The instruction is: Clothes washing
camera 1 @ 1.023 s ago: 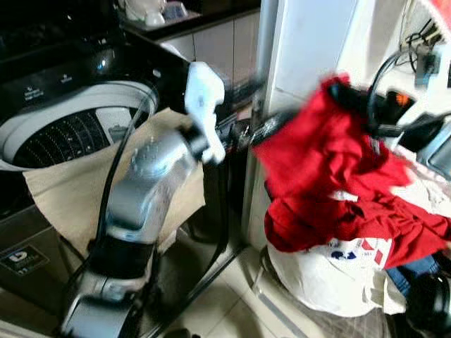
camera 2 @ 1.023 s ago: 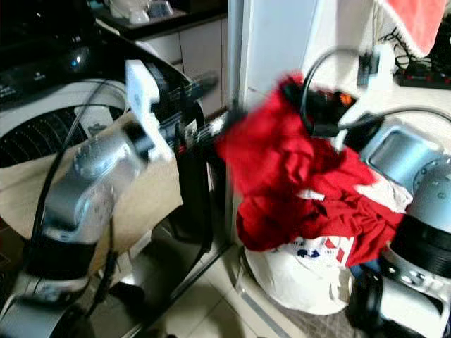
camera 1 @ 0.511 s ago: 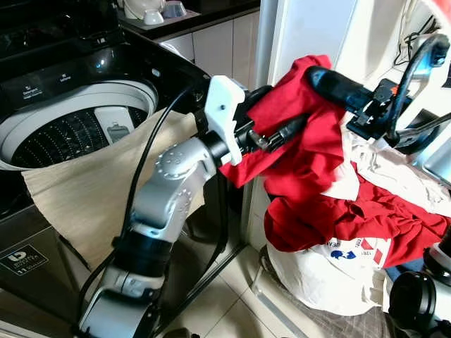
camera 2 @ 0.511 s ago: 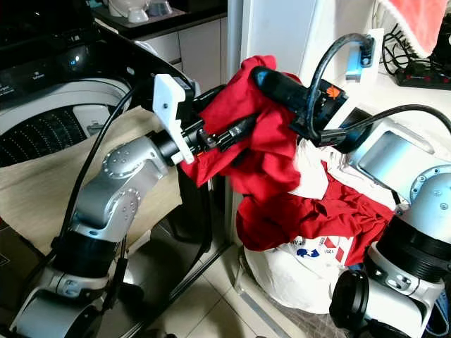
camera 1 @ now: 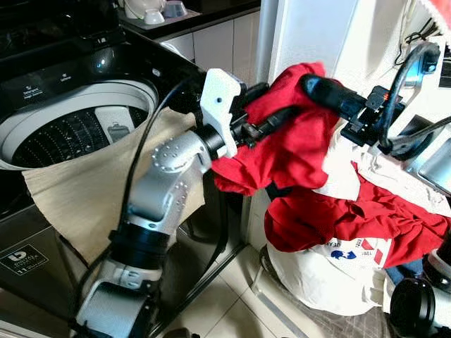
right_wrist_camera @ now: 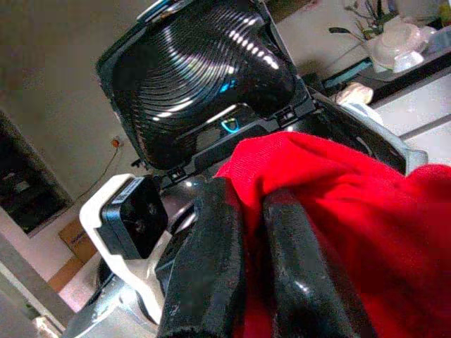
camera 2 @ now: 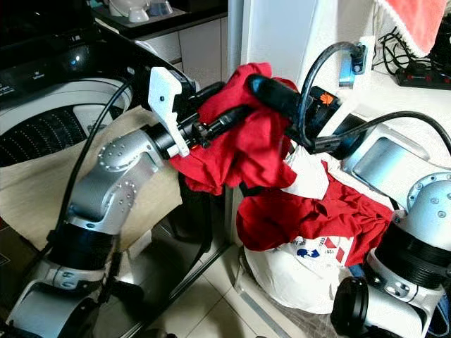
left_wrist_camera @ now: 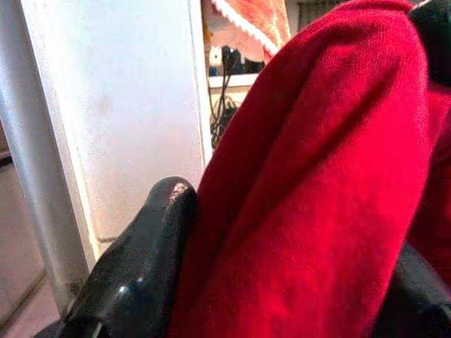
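Observation:
A red garment (camera 1: 285, 151) hangs bunched in the air between the washer and the laundry bag, held by my right gripper. My left gripper (camera 1: 280, 118) is open around its upper left part; one black finger (left_wrist_camera: 141, 267) shows beside the red cloth (left_wrist_camera: 317, 176). From the right, my right gripper (camera 1: 309, 83) is shut on the garment's top, its two fingers (right_wrist_camera: 211, 267) pressed together on the red fabric (right_wrist_camera: 366, 211). The top-loading washing machine (camera 1: 67, 137) stands at the left with its lid (right_wrist_camera: 204, 77) raised and its drum exposed.
A beige cloth (camera 1: 77, 197) is draped over the washer's front edge. A white laundry bag (camera 1: 324, 274) on the floor at the right holds more red clothes (camera 1: 331, 218) and a white cloth (camera 1: 342, 169). A white cabinet panel (camera 1: 310, 35) stands behind.
My right gripper has carried the red garment leftward toward the washer. It is now more bunched and hangs free of the pile in the bag.

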Robot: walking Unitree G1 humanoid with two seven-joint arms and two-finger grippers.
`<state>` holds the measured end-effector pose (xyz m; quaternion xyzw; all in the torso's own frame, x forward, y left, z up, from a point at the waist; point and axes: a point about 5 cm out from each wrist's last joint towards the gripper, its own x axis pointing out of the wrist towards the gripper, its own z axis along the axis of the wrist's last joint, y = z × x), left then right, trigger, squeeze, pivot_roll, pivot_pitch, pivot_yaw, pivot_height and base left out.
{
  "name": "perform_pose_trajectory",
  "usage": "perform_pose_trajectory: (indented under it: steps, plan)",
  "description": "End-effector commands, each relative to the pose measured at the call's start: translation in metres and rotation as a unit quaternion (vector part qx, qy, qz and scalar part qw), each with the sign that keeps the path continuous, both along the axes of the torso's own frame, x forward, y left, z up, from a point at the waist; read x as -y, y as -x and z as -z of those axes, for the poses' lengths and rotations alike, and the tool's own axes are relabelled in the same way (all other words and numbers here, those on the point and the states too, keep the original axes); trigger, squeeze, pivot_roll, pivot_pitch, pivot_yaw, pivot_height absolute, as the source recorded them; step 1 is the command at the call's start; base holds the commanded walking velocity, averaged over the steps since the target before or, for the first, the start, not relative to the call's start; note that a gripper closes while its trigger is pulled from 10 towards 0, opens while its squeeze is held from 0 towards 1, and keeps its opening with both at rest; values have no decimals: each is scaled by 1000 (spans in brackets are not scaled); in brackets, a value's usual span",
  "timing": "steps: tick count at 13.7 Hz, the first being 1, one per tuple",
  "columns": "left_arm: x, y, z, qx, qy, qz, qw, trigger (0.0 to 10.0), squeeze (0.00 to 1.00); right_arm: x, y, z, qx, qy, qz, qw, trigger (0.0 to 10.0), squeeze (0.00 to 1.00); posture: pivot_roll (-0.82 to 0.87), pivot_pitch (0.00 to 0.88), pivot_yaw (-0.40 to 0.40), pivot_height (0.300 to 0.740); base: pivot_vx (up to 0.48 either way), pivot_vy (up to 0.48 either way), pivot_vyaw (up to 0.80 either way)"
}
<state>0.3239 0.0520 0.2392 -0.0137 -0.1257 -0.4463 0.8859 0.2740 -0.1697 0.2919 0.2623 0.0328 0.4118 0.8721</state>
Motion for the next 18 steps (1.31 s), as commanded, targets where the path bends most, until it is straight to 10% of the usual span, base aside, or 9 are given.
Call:
perform_pose_trajectory:
  steps: [1, 8, 10, 12, 13, 14, 18]
  plan:
    - [-4, 0, 0, -16, 10, 7, 1000, 0, 0, -2, 4, -5, 17, 2, -2, 1000, 0, 0, -99, 0, 44, 740, 0, 0, 0]
    - [-10, 2, -2, -13, 12, 32, 999, 0, 0, -6, 4, 0, 17, 16, 10, 1000, 510, 0, -88, 0, 55, 740, 0, 0, 0]
    - [-12, 3, -5, -8, 16, 34, 999, 0, 0, -7, 5, 1, 24, 25, 11, 999, 9373, 0, -83, 0, 56, 740, 0, 0, 0]
    - [-14, 4, -6, -1, 31, 30, 999, 0, 0, -8, 4, 3, 24, 34, 19, 999, 10000, 0, -81, 0, 58, 740, 0, 0, 0]
    - [-18, 2, -8, 3, 45, 15, 999, 0, 0, -8, 4, 3, 24, 33, 20, 999, 10000, 98, -83, 0, 58, 740, 0, 0, 0]
    - [-22, 1, -8, 12, 40, -2, 999, 0, 0, -8, 3, 4, 24, 33, 22, 999, 10000, 902, -83, 0, 58, 740, 0, 0, 0]
    - [-40, -15, -17, 24, 41, -87, 995, 0, 0, -5, 1, 6, 23, 33, 34, 999, 10000, 1000, -81, 0, 54, 740, 0, 0, 0]
